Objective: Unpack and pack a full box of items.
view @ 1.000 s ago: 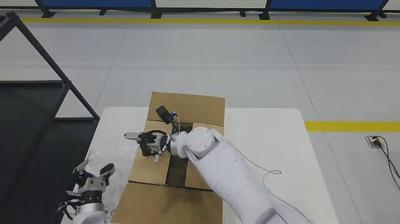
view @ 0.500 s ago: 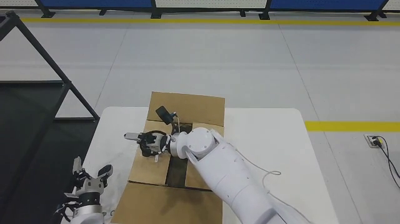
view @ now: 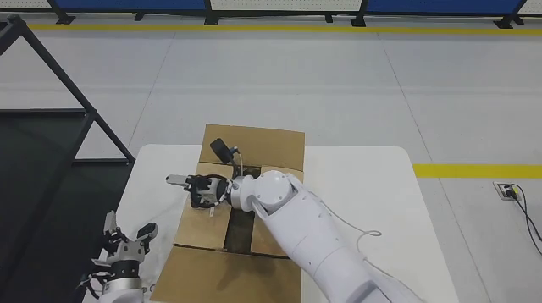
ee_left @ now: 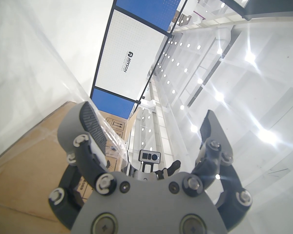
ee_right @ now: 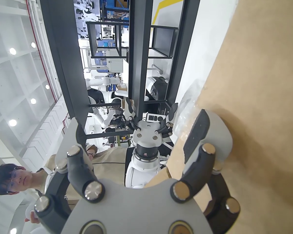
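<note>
A cardboard box (view: 254,142) stands on the white table (view: 364,184) with two flaps spread open and its two side flaps folded in. My right gripper (view: 188,186) is open at the box's left flap (view: 201,228). In the right wrist view that gripper (ee_right: 136,132) has one finger pad (ee_right: 197,132) against the brown flap (ee_right: 258,98) and nothing between its fingers. My left gripper (view: 127,231) is open and points upward off the table's front-left corner. In the left wrist view this gripper (ee_left: 151,127) holds nothing, clear plastic film (ee_left: 112,132) clings by one finger, and the box's side (ee_left: 26,161) lies beside it.
A black metal rack (view: 51,74) stands to the left of the table and rises as dark posts (ee_right: 61,49) beyond the flap. Crumpled clear plastic (ee_right: 189,96) lies at the flap's edge. The right half of the table is bare white.
My right gripper has barely moved at the flap. My left gripper has shifted a little at the table's corner and is still open.
</note>
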Robot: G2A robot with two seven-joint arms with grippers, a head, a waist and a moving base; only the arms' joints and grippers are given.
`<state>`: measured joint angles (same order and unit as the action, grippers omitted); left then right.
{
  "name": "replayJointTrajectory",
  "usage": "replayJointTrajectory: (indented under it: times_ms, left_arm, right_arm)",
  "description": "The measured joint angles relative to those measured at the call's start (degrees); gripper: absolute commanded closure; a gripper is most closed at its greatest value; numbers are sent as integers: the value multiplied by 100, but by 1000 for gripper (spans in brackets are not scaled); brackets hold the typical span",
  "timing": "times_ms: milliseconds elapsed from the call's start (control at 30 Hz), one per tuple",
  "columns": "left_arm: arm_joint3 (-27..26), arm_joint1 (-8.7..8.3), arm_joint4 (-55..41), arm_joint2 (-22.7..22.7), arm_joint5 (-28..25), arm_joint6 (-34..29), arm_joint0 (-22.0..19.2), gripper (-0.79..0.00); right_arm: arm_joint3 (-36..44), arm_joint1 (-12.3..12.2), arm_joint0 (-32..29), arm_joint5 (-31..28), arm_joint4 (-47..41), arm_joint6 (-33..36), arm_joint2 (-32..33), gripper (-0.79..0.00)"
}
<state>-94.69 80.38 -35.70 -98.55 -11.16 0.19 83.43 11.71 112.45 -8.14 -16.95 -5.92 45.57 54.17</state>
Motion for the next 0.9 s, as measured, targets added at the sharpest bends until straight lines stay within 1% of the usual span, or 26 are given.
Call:
replayJointTrajectory:
  times_ms: [367, 467, 567, 733, 900]
  left_arm:
    - [-3, 7, 43, 48, 13, -2, -4, -785]
    - [-18, 7, 72, 56, 13, -8, -8, -785]
    - [-76, 2, 100, 63, -25, -158, 6, -785]
    - [-289, -31, 118, 2, -142, -762, 131, -785]
    - [-589, -105, 68, -242, -202, -1779, 385, -785]
  right_arm:
    - [77, -31, -39, -239, -5, 74, 89, -785]
    - [124, -64, -9, -416, -66, 148, 155, -785]
    - [173, -129, 49, -665, -110, 292, 237, -785]
    - [246, -308, 149, -1143, -146, 779, 394, -785]
    - [258, -626, 248, -1717, -89, 1428, 609, -785]
